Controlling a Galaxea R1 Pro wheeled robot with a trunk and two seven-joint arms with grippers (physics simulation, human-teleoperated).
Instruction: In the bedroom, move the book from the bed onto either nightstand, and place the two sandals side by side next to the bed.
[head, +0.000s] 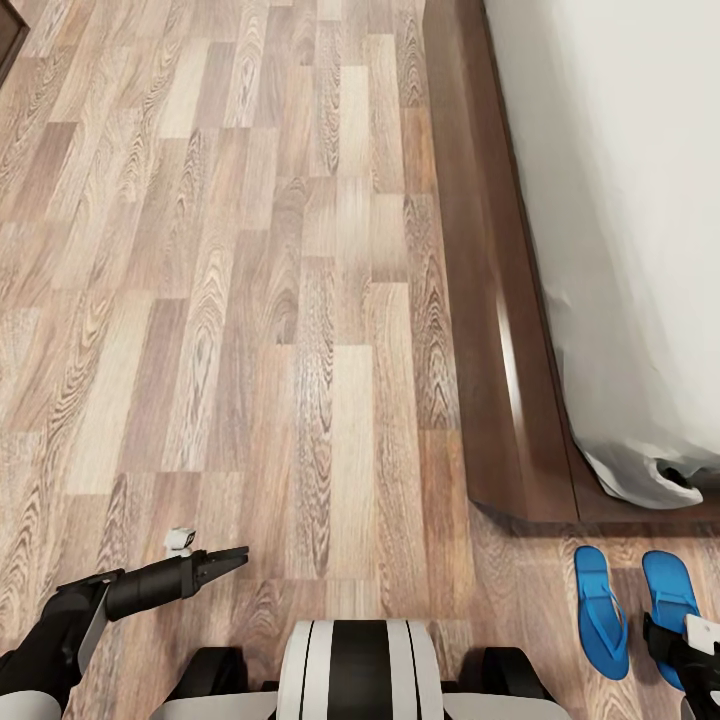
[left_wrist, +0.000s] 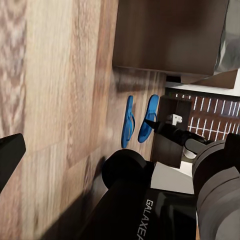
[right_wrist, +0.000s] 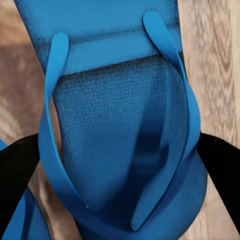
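Observation:
Two blue sandals (head: 600, 610) (head: 668, 598) lie flat and side by side on the floor, just off the corner of the bed's dark frame (head: 490, 330). My right gripper (head: 672, 645) is low over the right-hand sandal (right_wrist: 125, 125). It is closed on the strap, with one black finger (right_wrist: 222, 170) at each outer side of the strap. The left wrist view shows the pair (left_wrist: 128, 122) from farther off, with the right gripper (left_wrist: 156, 123) above one sandal. My left gripper (head: 235, 560) hangs open and empty over bare floor. The book is out of view.
The pale mattress (head: 620, 200) fills the right side, on its brown platform. Wood-plank floor (head: 250, 300) stretches ahead and to the left. My base (head: 355, 670) sits at the near edge. A dark brown cabinet (left_wrist: 172, 145) stands beyond the sandals; what it is, I cannot tell.

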